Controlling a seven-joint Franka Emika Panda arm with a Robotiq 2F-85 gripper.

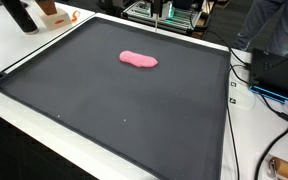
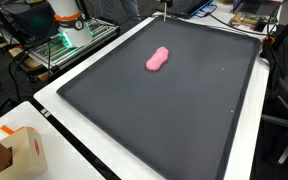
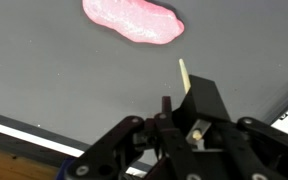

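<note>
Here | soft pink lumpy blob (image 3: 132, 20), top cut off | claw (image 3: 181, 106) dark, blurry, can't tell if clenched | thin pale stick (image 3: 183, 72) pokes out.

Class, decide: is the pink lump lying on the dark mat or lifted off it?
Lying on it. In both exterior views the pink lump rests flat on the dark mat, untouched.

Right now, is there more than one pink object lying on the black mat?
No, in an exterior view a single pink lump lies on the black mat, and nothing else pink shows on it.
</note>
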